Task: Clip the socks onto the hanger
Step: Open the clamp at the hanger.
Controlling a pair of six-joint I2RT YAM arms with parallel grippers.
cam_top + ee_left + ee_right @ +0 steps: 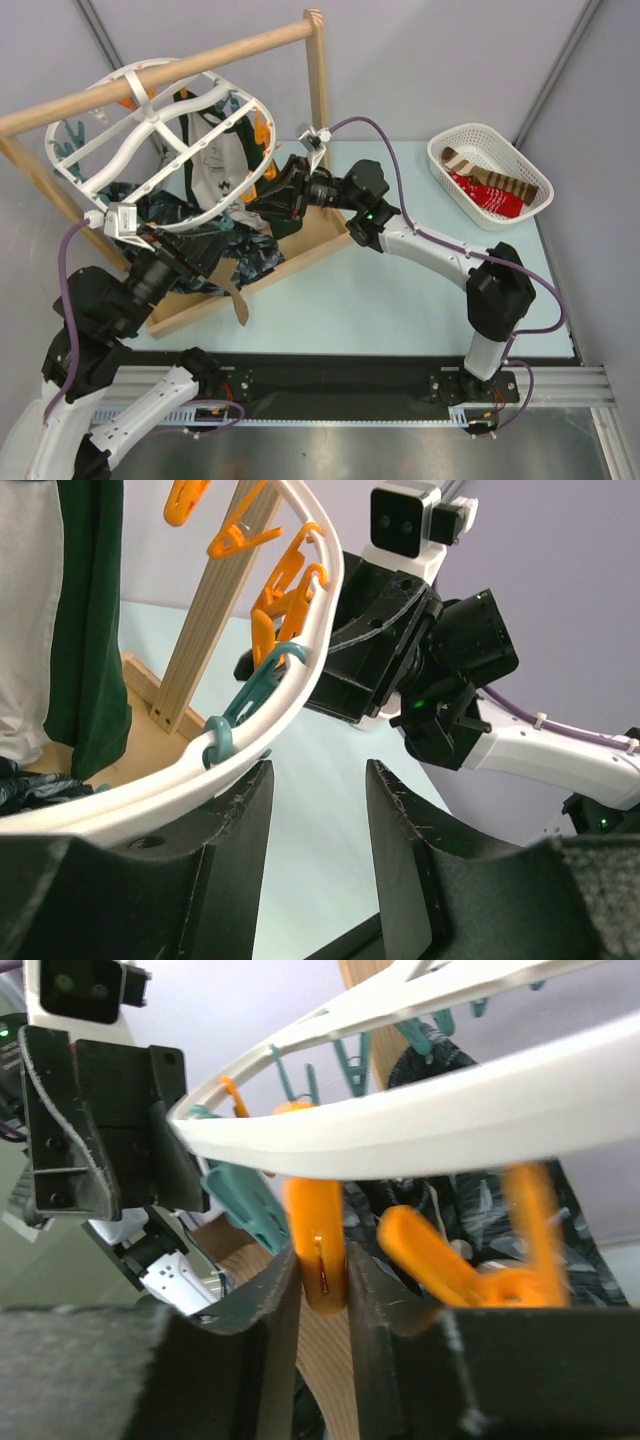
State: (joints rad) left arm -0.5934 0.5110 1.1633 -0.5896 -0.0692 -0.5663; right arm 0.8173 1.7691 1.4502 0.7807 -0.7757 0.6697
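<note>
The white oval hanger [100, 170] hangs tilted from the wooden pole, with orange and teal clips along its rim. My right gripper [268, 192] is at its right rim; in the right wrist view [322, 1260] it is shut on an orange clip [318, 1230] under the rim [450, 1110]. My left gripper [205, 255] is below the hanger's near rim. In the left wrist view [318, 770] it is open and empty, with the rim [300, 680] against its left finger. A dark patterned garment is under the hanger. A brown striped sock [500, 180] and a red sock [485, 197] lie in the basket.
The white mesh basket [470, 132] stands at the back right. The wooden rack's pole [200, 60] and its base board [300, 250] frame the hanger. A white and green garment [215, 160] hangs inside the hanger. A brown sock hangs from the hanger in front of the base's front edge.
</note>
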